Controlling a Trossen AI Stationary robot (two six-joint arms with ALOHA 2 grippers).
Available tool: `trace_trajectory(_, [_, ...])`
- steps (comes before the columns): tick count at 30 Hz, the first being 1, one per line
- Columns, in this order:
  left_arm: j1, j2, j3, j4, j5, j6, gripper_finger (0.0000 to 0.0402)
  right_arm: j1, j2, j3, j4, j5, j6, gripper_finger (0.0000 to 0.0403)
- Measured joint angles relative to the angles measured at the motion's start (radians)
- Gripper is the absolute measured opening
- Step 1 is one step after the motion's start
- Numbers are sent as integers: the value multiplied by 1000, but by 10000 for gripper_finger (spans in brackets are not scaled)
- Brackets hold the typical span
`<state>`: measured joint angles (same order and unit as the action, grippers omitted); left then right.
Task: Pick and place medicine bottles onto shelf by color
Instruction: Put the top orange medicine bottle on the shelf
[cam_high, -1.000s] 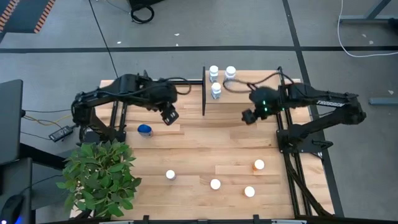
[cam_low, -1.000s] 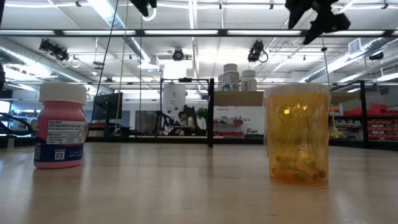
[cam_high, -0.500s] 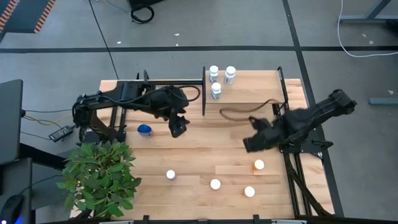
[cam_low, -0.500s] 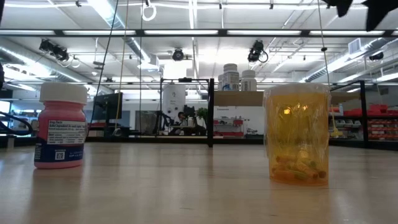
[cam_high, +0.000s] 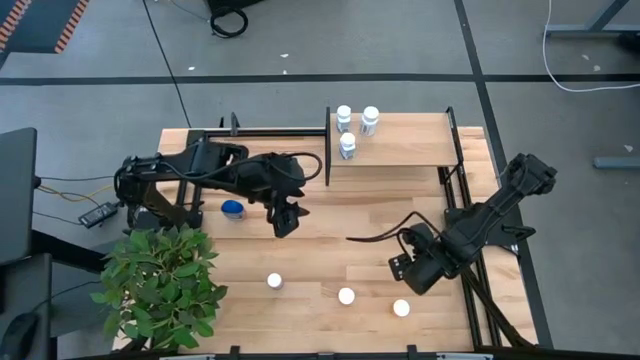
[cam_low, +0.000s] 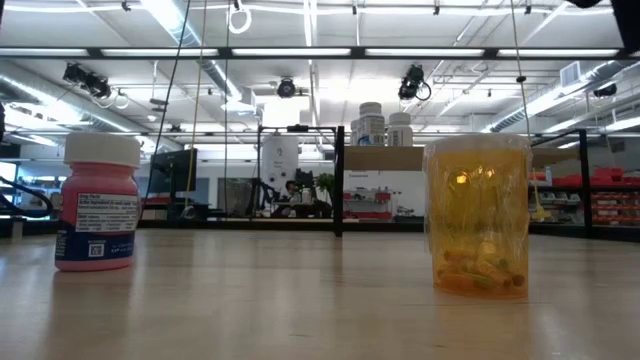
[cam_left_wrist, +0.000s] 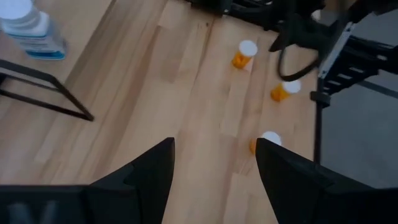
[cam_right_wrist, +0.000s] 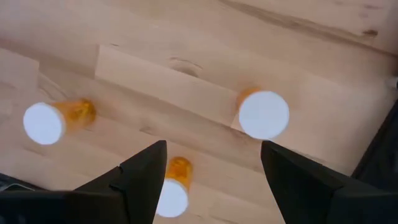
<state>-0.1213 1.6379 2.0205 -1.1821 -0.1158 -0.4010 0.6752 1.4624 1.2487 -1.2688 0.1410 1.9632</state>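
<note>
Medicine bottles, listed from the table's left to its right. Plant (cam_high: 160, 285): green, leafy, at the near left corner. Blue bottle (cam_high: 232, 209): squat, standing on the tabletop (cam_high: 340, 235) at the left, just right of the left arm's base. Left gripper (cam_high: 284, 219): hangs above the bare wood just right of the blue bottle, fingers (cam_left_wrist: 149, 168) spread apart and holding nothing. Near row: three white-capped bottles across the near part of the tabletop, well apart from one another, the first (cam_high: 273, 282) near the plant, the second (cam_high: 346, 296) about mid-table, the third (cam_high: 401, 308) further right; the first has a pink body, and the wrist views show orange bodies under the other two caps. Shelf (cam_high: 400, 140): light wood panel with black rails at the far side, right of centre, carrying three white-capped white bottles (cam_high: 347, 146) grouped at its left end. Right gripper (cam_high: 412, 268): low over the near right of the table, just beside the third bottle, fingers (cam_right_wrist: 146, 171) parted and empty, directly above another white-capped orange bottle (cam_right_wrist: 263, 114).
</note>
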Motion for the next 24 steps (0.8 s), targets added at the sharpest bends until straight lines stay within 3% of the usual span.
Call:
trace_trajectory(11, [-7,0,0,37,-1,-9,231,19,-20,-197,164,-82,73,268])
trace_trajectory(24, [-5,-1,0,33,-2,-28,231,6,-181,-433,323,-90,162,272])
